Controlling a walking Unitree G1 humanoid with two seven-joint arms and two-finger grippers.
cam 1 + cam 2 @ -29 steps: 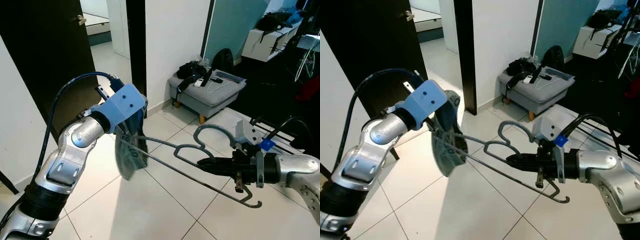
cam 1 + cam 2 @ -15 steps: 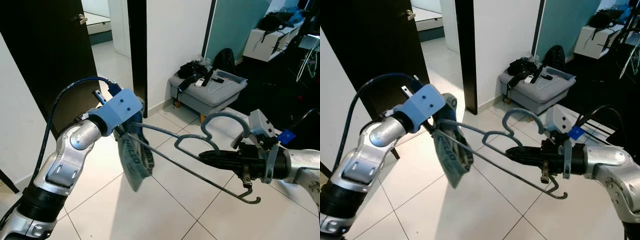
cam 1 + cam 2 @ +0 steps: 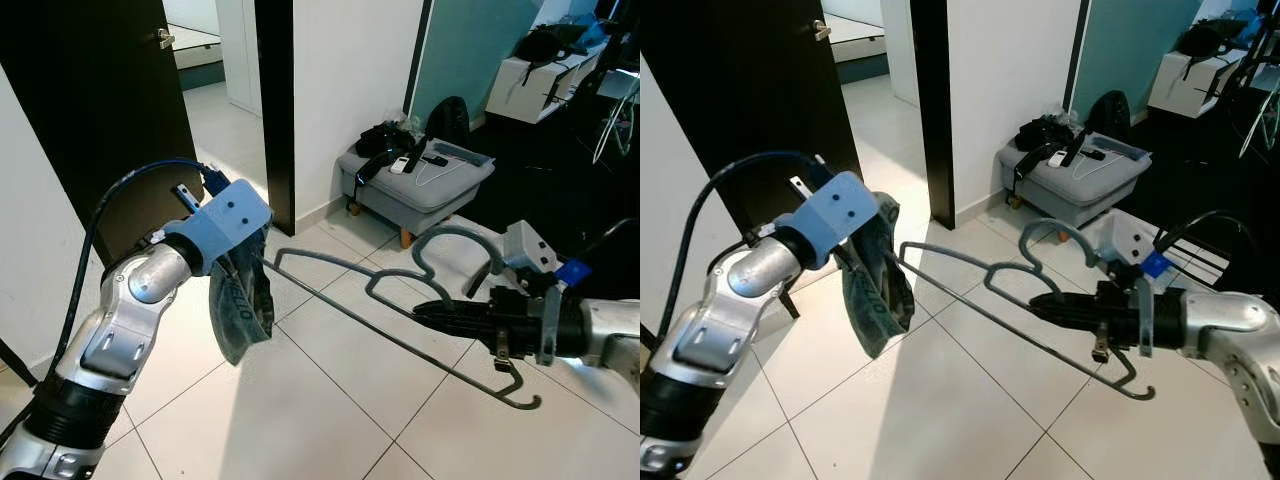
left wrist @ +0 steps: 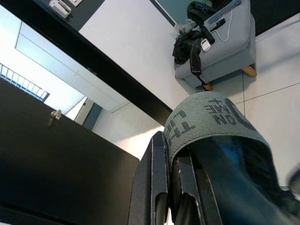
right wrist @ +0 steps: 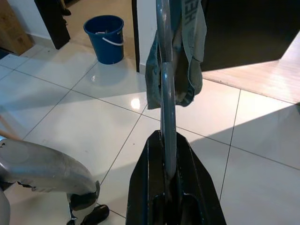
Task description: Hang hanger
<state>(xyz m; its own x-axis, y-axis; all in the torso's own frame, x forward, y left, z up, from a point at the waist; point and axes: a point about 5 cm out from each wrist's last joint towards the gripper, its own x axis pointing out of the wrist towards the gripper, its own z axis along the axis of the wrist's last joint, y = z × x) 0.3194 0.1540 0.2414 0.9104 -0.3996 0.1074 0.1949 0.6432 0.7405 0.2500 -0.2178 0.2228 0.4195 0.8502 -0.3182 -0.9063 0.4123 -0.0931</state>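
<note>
I have the right gripper (image 3: 1040, 303) clamped on the grey metal hanger (image 3: 970, 278) in mid-air, the left gripper (image 4: 171, 206) pinching the grey-green printed cloth (image 3: 240, 305) beside its tip — next, I judge, threading cloth onto hanger before hanging.

You now have the garment (image 3: 240, 305) off the hanger (image 3: 400, 310): a second ago the hanger's left end ran through the cloth, and now its tip stands apart, just right of it. Your left gripper (image 3: 235, 262) has drawn left with the garment. Your right gripper (image 3: 425, 315) has shifted right, carrying the hanger.
</note>
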